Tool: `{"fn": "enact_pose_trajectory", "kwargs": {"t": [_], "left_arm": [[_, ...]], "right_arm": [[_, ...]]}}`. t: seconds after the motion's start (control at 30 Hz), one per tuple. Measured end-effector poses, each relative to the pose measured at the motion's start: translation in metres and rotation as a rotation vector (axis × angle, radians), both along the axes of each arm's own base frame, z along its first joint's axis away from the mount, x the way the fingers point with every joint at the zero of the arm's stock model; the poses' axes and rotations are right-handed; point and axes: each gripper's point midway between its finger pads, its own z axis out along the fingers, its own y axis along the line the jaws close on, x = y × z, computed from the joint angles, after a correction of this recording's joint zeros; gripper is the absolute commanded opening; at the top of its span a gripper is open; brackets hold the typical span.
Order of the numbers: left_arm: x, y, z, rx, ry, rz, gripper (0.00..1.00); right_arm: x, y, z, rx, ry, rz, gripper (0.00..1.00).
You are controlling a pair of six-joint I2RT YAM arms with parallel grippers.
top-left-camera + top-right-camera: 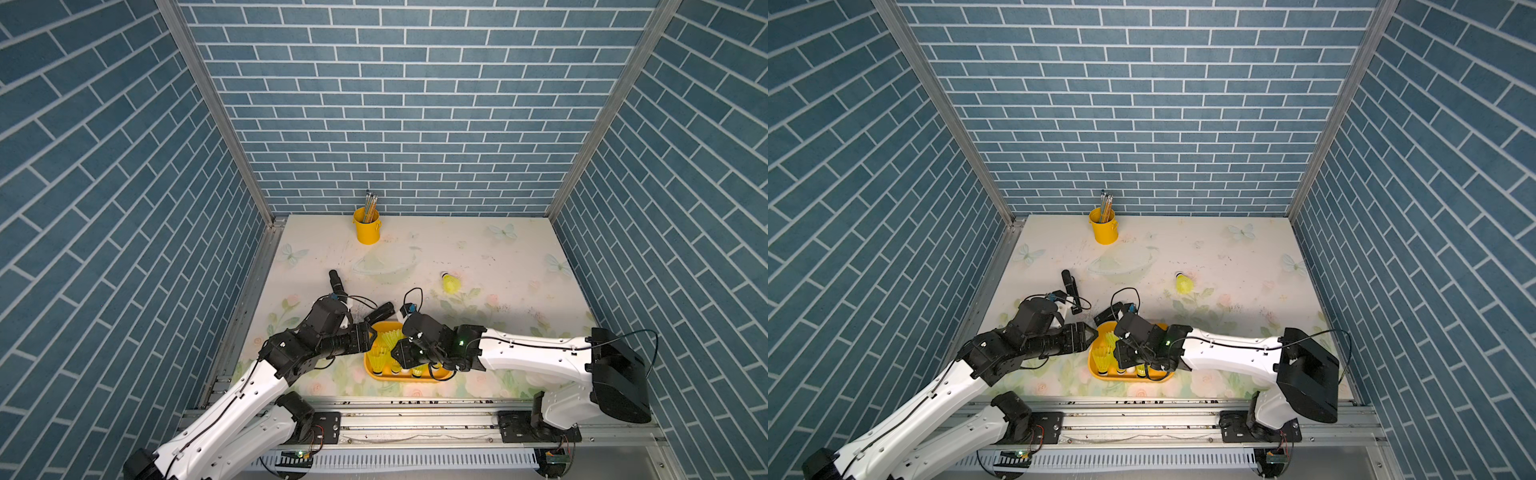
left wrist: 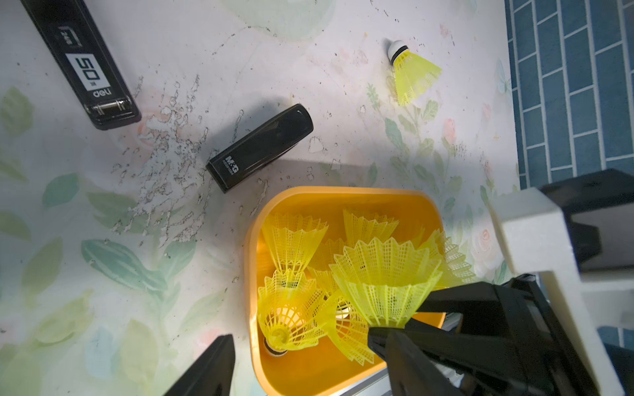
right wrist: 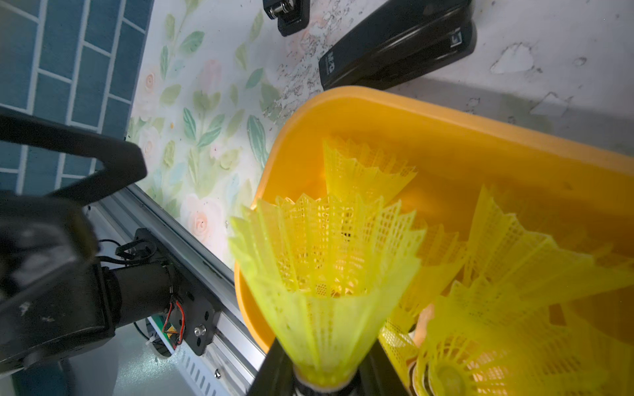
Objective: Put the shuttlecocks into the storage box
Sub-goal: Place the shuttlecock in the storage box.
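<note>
**Right gripper grips a shuttlecock over the box**

The box [image 1: 399,379] sits at the lower centre of both top views, close to the front rail. Several shuttlecocks [image 1: 379,360] stand in it with their skirts up. Over the box, the right gripper [image 3: 324,375] is clamped on the base of one more shuttlecock [image 3: 326,274], its skirt pointing upward. The left gripper [image 1: 369,333] hovers at the box's left edge, jaws apart and grasping nothing.

A loose shuttlecock [image 1: 451,283] lies on its side on the table [image 1: 498,257], right of centre in the top views and well apart from the box. A black stapler [image 1: 380,311] lies just beyond the box's upper left corner. A second stapler [image 1: 336,282] lies farther up and to the left. A yellow bucket [image 1: 366,230] of pencils stands at the table's far edge, by the back wall.
</note>
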Motion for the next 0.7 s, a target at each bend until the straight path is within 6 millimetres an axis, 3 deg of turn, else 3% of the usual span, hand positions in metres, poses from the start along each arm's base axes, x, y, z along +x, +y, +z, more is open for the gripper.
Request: {"fn": "enact_pose_trajectory", "kwargs": {"t": [0.47,0.7], "left_arm": [[-0.0008,-0.0011,-0.0007,-0.008,0.005,-0.002,0.76],[0.0014,-0.0041,-0.0023,-0.009,0.010,-0.006,0.75]], "right_arm": [[-0.0007,-0.0022,-0.0044,-0.017,0.008,-0.003,0.41],[-0.0011,-0.0036,-0.0046,-0.025,0.012,-0.005,0.43]]}}
